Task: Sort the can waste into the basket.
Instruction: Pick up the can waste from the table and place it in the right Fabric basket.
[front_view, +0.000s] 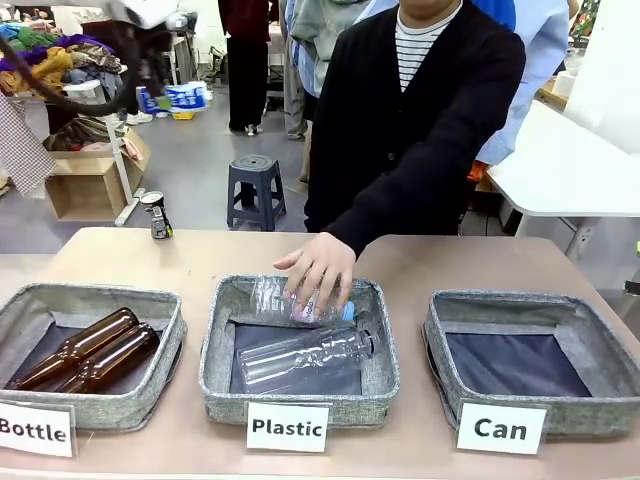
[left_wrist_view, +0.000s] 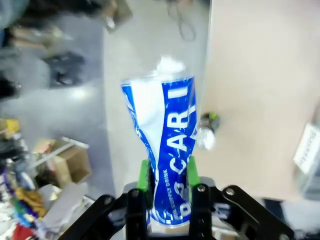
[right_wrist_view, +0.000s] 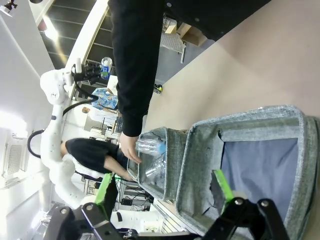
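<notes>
My left gripper (left_wrist_view: 169, 176) is shut on the blue can (left_wrist_view: 167, 145), a crushed can with white lettering, and holds it high above the floor beyond the table's far left corner. In the front view that gripper (front_view: 158, 98) is a blur at the top left. In the right wrist view the blue can (right_wrist_view: 105, 64) is small and far off. The second can (front_view: 155, 214), silver-topped with dark print, stands upright on the table's far left; the left wrist view has this can (left_wrist_view: 205, 134) below. My right gripper (right_wrist_view: 164, 187) is open off to the side of the basket (right_wrist_view: 200, 155) labelled "Can" (front_view: 520, 300), which holds nothing.
A person's hand (front_view: 320, 265) rests on a clear plastic bottle (front_view: 290, 300) in the middle "Plastic" bin (front_view: 222, 345), above another clear bottle (front_view: 305, 358). Two brown glass bottles (front_view: 85, 350) lie in the "Bottle" bin (front_view: 90, 293) at the left.
</notes>
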